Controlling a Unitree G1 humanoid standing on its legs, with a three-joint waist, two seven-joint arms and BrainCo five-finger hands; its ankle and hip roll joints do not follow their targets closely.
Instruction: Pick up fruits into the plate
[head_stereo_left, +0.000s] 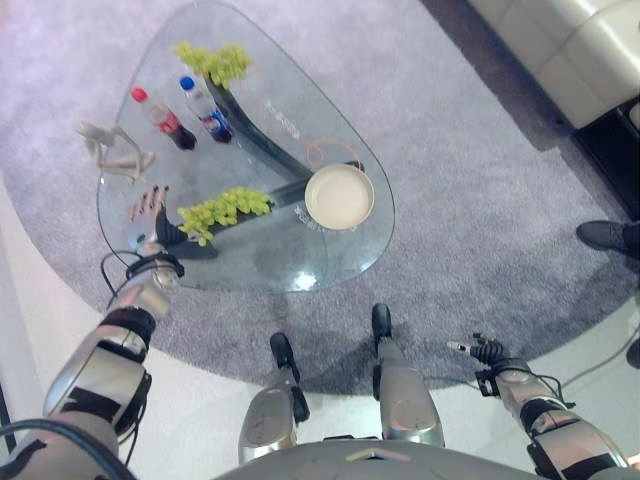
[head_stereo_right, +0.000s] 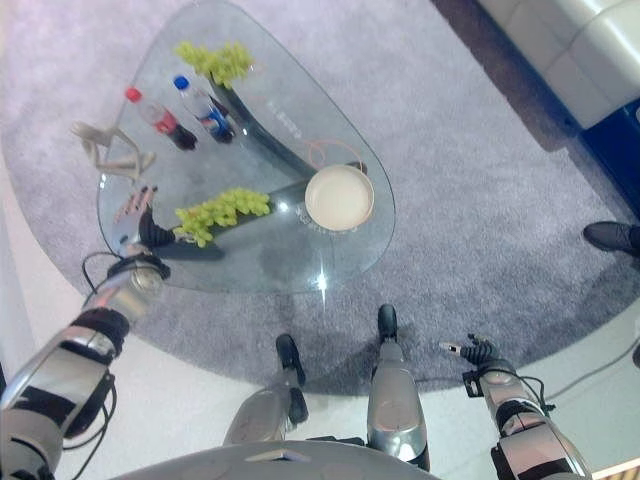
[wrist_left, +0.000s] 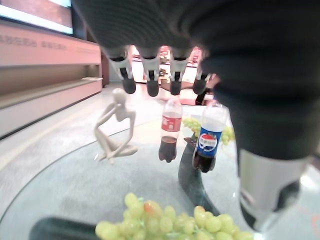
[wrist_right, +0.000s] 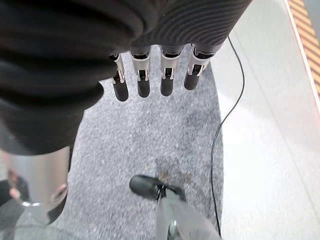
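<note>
A bunch of green grapes (head_stereo_left: 224, 210) lies on the glass table (head_stereo_left: 160, 270), just left of a cream plate (head_stereo_left: 340, 197) that holds nothing. A second grape bunch (head_stereo_left: 214, 61) lies at the table's far end. My left hand (head_stereo_left: 148, 215) hovers over the table's near left part, fingers straight and open, a little to the left of the near grapes (wrist_left: 170, 222). My right hand (head_stereo_left: 484, 351) hangs low at the right, off the table and over the carpet, with its fingers (wrist_right: 143, 80) straight and nothing in it.
Two drink bottles, one red-capped (head_stereo_left: 163, 118) and one blue-capped (head_stereo_left: 206, 109), stand on the table's left part beside a white figurine (head_stereo_left: 112, 149). A dark curved support (head_stereo_left: 255, 140) runs under the glass. A person's shoe (head_stereo_left: 606, 236) shows at the right; a pale sofa (head_stereo_left: 570, 50) stands beyond.
</note>
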